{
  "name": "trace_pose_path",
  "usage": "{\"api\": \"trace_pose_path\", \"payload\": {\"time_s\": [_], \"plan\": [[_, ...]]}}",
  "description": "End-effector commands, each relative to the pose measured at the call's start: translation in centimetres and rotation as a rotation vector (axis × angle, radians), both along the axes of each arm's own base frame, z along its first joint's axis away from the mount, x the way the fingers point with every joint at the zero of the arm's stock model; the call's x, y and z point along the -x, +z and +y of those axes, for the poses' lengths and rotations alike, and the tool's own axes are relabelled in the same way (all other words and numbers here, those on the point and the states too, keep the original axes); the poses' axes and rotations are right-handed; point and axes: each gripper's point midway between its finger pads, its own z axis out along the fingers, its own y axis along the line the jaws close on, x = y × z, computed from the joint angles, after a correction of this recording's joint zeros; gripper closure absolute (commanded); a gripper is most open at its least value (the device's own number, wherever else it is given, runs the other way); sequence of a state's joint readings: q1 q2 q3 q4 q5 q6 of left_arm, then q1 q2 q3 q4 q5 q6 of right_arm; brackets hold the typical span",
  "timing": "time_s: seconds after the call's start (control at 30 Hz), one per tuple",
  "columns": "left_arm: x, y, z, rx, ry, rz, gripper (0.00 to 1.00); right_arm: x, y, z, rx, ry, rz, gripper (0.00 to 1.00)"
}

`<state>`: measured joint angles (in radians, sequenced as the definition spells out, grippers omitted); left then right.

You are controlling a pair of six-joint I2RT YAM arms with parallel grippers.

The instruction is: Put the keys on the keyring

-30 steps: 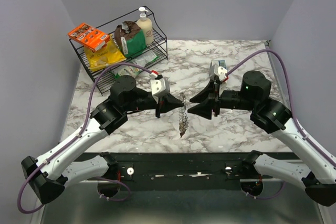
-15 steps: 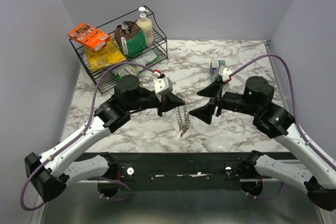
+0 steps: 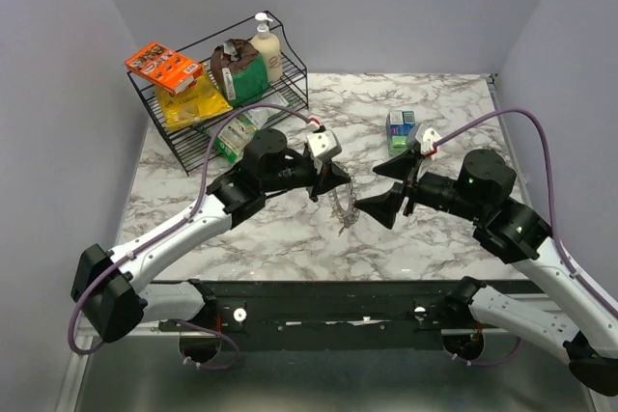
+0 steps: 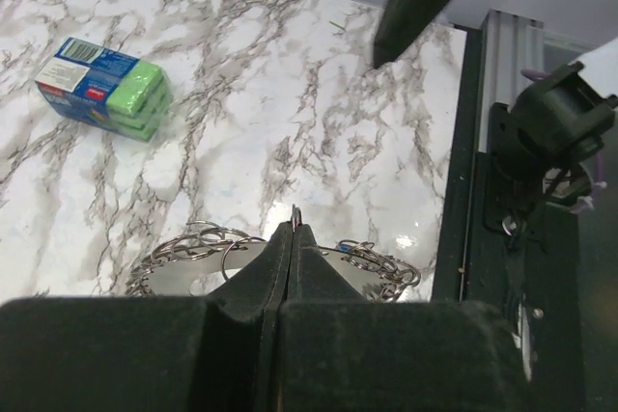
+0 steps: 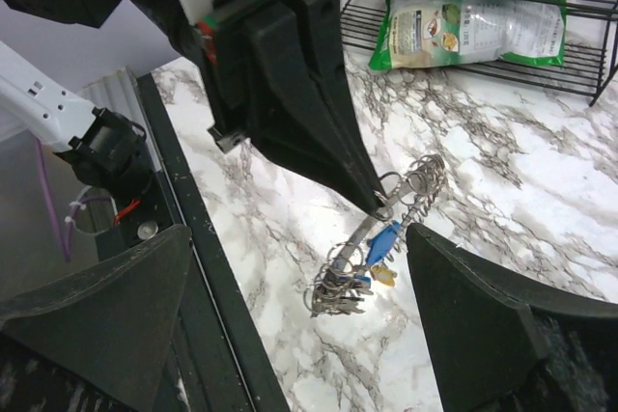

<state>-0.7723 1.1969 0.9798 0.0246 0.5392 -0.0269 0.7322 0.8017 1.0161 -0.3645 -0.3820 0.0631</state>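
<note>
Our left hand (image 3: pixel 338 178) is clenched on the silvery, jagged metal keyring (image 3: pixel 343 207), which hangs over the middle of the marble tabletop (image 3: pixel 280 238). Small silver keys (image 5: pixel 381 243) with blue and yellow heads dangle low on it. Our right hand (image 3: pixel 370 190) gapes wide just beside it, holding nothing. A blue-green packet (image 3: pixel 401 127) lies behind, a black wire rack (image 3: pixel 193 132) stands far left, and we see open marble nearer us.

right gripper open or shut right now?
Open. In the right wrist view the right gripper stands spread wide, holding nothing; the keyring hangs from the shut left gripper.
</note>
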Motion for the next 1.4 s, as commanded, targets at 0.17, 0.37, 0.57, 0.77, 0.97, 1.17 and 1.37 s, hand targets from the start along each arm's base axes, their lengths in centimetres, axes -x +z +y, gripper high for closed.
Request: {"api": "trace_pose_path", "payload": {"time_s": [0.17,0.37,0.57,0.77,0.97,1.17,1.37], "plan": [[-6.6,2.6,-2.5,0.071,0.175,-0.087,1.00,-0.3,-1.1,-1.1,0.028,-0.066,0.018,0.00],[-7.8,-1.0,-2.8,0.057,0.222,-0.049,1.00,-0.4,-2.9,-1.3,0.046,-0.086,0.050,0.00],[-7.4,-8.4,-1.9,-0.009,0.272,0.088,1.00,-0.6,-4.7,-1.2,0.072,-0.089,0.084,0.00],[-5.7,-12.4,-0.5,-0.033,0.294,0.175,1.00,-0.6,-5.4,-0.9,0.072,-0.080,0.100,0.00],[-3.9,-14.0,1.8,-0.036,0.341,0.199,1.00,-0.5,-5.7,-0.6,0.070,-0.068,0.110,0.00],[-3.1,-14.0,3.4,-0.041,0.376,0.190,1.00,-0.5,-6.0,-0.2,0.064,-0.051,0.125,0.00],[-3.2,-12.0,3.5,-0.052,0.358,0.133,1.00,-0.5,-6.0,0.0,0.056,-0.050,0.132,0.00]]}}
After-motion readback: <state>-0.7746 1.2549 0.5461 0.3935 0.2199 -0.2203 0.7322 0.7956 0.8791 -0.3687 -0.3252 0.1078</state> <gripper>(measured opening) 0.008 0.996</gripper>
